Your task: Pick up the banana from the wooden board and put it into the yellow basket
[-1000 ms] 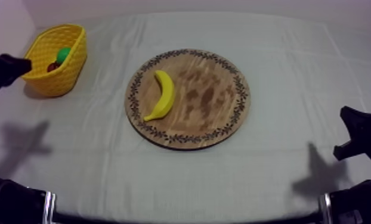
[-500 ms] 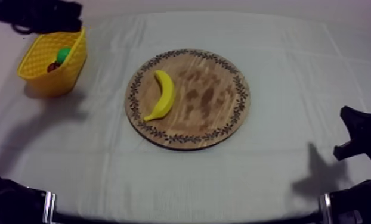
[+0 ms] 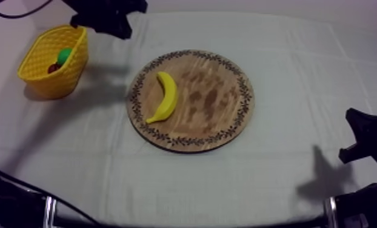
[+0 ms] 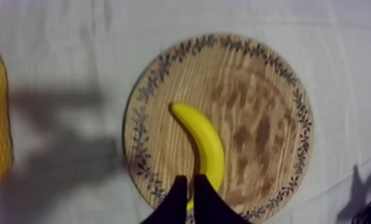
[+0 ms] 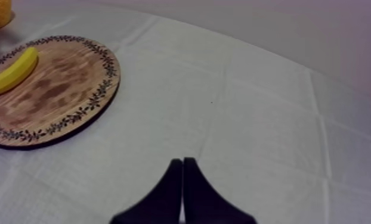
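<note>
The grey-white cloth (image 3: 300, 73) covers the whole table, creased in a few straight fold lines. The left arm (image 3: 106, 15) reaches in high at the far side, its dark bulk above the cloth between the yellow basket (image 3: 39, 82) and the far rim of the wooden board (image 3: 215, 97). Half a second ago it hung over the back of the basket, and a second ago it was at the table's left edge beside the basket, so it has swung across and slightly down toward the board. Its shadow (image 3: 100, 91) has travelled with it and now lies on the cloth between basket and board. The right arm (image 3: 366, 139) sits low at its own side, where it was a second ago.

The board lies flat in the middle of the table, round, with a dark leafy pattern round its rim. The basket stands well to its left, near the far corner. Neither has shifted.

The banana (image 3: 164, 97) lies on the left half of the board, curved, apart from the rim and untouched, in the same spot as before.

Seen from the left wrist, the left gripper (image 4: 188, 180) has its two black fingers pressed together into a narrow wedge, with one end of the banana just past the tips. The right gripper (image 5: 182, 162) is likewise pressed together over bare cloth, with the board off to one side.

Inside the basket lie a small red fruit (image 3: 54, 68) and a green piece (image 3: 64, 56), possibly a pear, though I cannot be sure from here.
</note>
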You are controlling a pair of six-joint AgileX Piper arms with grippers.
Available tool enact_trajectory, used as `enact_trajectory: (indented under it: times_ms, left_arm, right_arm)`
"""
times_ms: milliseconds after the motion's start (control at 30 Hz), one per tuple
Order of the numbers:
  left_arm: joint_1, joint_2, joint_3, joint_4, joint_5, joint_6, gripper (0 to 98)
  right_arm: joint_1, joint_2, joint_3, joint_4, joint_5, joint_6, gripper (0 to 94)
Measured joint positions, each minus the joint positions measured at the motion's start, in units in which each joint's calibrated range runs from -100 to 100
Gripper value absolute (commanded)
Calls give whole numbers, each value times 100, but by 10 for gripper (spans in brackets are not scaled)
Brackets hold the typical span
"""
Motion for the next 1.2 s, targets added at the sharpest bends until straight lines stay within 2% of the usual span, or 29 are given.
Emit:
enact_trajectory:
  times_ms: [67,300,433,633,833,1200]
  left_arm:
    - [55,179,-45,-14,75,105,282]
    - [367,525,-449,-254,441,478,769]
    - [415,699,-673,-249,691,637,903]
    - [490,989,-869,-221,849,718,947]
    - [543,1502,-918,-79,839,708,954]
    - [624,2766,-1161,22,814,592,896]
  right_arm:
    - [0,0,0,0,0,0,4]
    - [0,0,0,0,0,0,4]
    - [0,0,0,0,0,0,4]
    - [0,0,0,0,9,0,4]
    - [0,0,0,0,1,0,4]
    - [0,0,0,0,1,0,4]
